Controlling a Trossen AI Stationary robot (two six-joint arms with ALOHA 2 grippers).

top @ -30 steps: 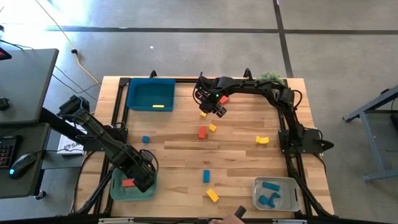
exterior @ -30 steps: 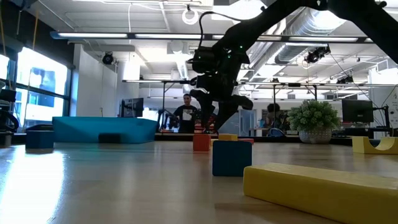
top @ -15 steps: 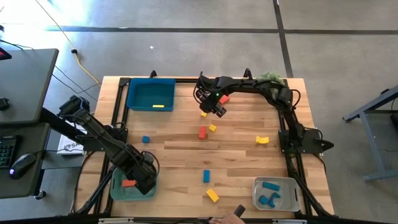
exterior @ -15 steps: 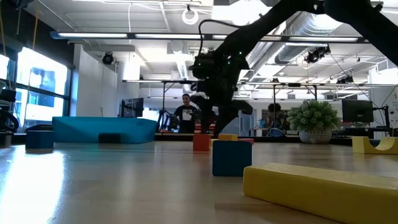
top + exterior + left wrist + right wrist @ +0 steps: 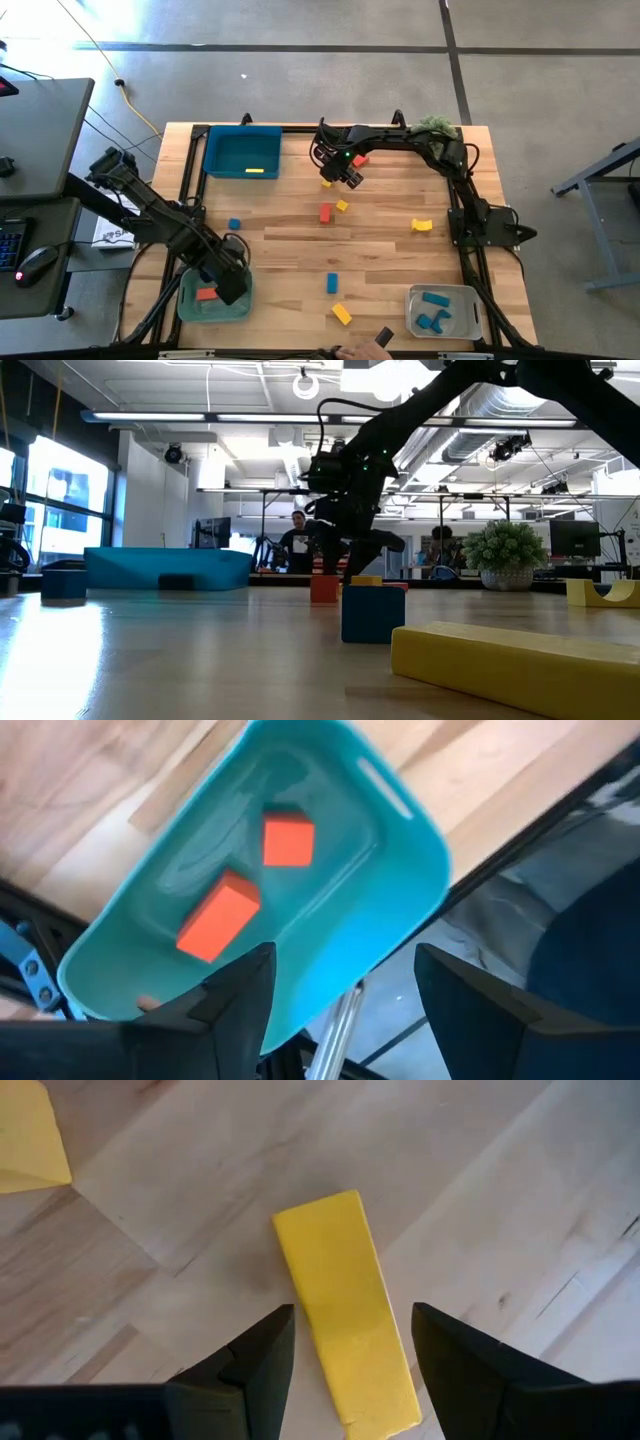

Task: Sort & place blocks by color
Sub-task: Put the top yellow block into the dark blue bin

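My right gripper (image 5: 345,1365) stands open over a yellow bar block (image 5: 345,1310) that lies flat on the wood at the table's far middle (image 5: 327,183). One finger is on each long side of the bar and neither touches it. My left gripper (image 5: 345,1010) hangs open above the teal-green tray (image 5: 190,305) at the near left. Two red-orange blocks (image 5: 288,840) (image 5: 218,915) lie in that tray. Loose blocks lie across the table: a red one (image 5: 325,212), yellow ones (image 5: 342,205) (image 5: 342,313) and blue ones (image 5: 234,224) (image 5: 332,283).
A blue tray (image 5: 215,160) at the far left holds a yellow block (image 5: 254,171). A grey tray (image 5: 470,300) at the near right holds blue blocks. A yellow arch (image 5: 422,225) lies right of centre. A red block (image 5: 358,160) sits beside the right arm.
My left gripper has risen a little above the teal-green tray, and the red-orange block below it has stayed in place.
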